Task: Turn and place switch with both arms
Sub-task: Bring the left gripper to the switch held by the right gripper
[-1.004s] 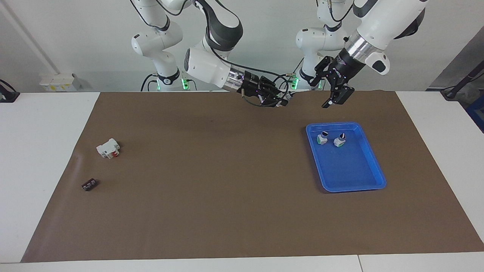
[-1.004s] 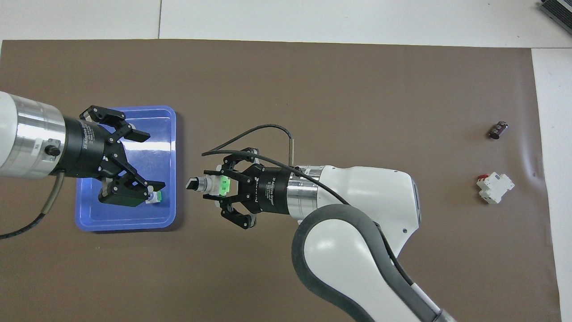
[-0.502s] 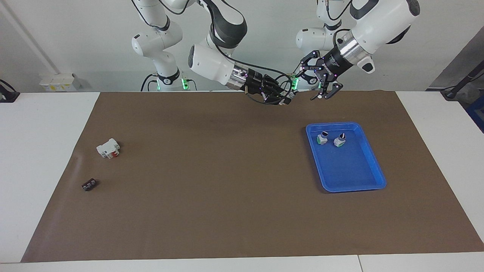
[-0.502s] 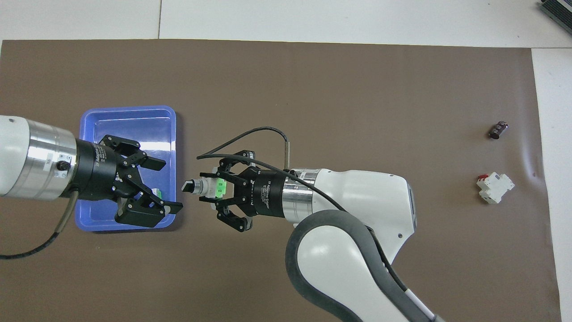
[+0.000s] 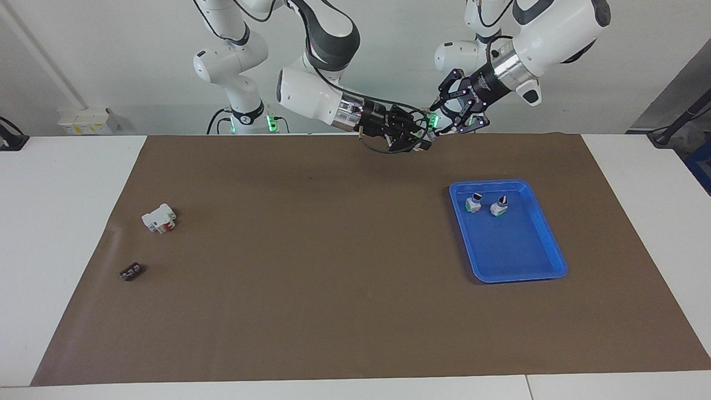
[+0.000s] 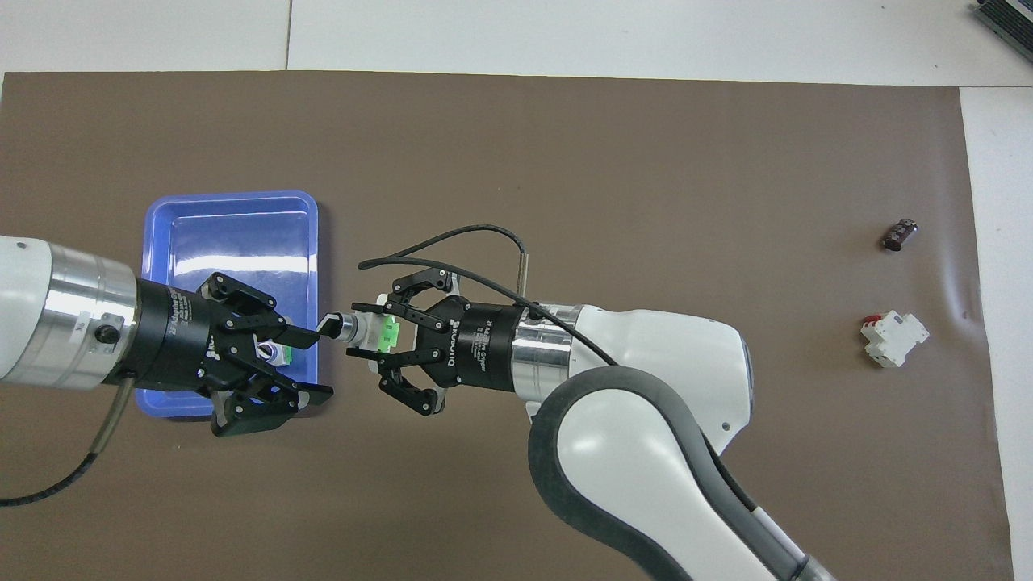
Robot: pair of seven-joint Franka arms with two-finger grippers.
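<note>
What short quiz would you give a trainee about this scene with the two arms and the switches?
1. True or false: the right gripper holds a rotary selector switch by its body in the air, and the open left gripper is at its black knob.
2. How many switches stand in the blue tray? A) one B) two C) four
3. Fill in: the white block with red parts lies toward the ___ arm's end of the table.
Key: 1 true; 2 B; 3 right.
</note>
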